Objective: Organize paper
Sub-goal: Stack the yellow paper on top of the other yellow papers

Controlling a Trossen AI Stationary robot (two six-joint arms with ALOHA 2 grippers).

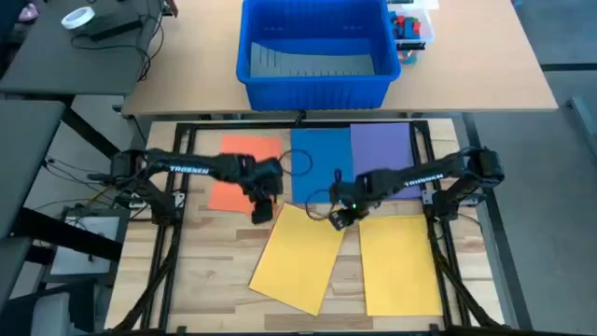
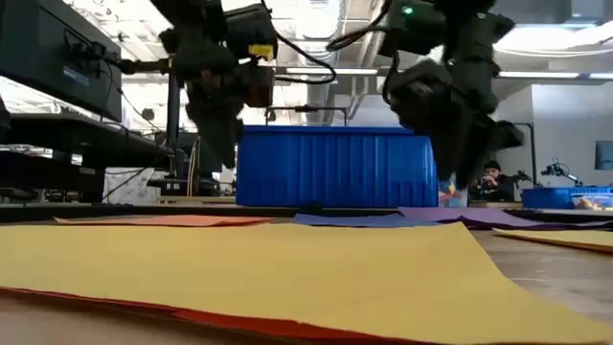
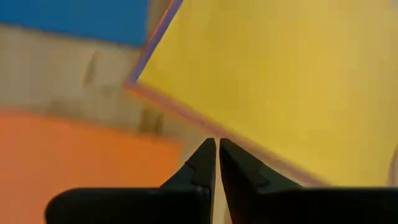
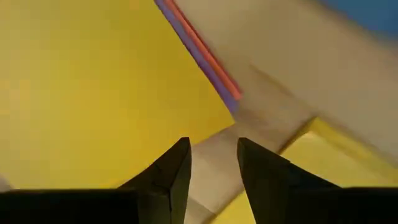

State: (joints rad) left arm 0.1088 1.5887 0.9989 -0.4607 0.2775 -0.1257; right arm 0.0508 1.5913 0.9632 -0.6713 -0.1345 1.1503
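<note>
High view: the tilted yellow sheet is flanked at its top corners by the closed, empty left gripper and the slightly parted right gripper. Edges should be squared gently, probably without lifting the red sheet underneath.

Both arms reach inward over the table's middle. The left gripper is pinched closed (fingertips nearly touching). The right gripper stands slightly parted.

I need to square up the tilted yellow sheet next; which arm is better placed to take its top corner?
Probably the left: the left gripper, fingers shut, hangs by the tilted yellow sheet's top-left corner. The right gripper, open, is at the other corner.
</note>
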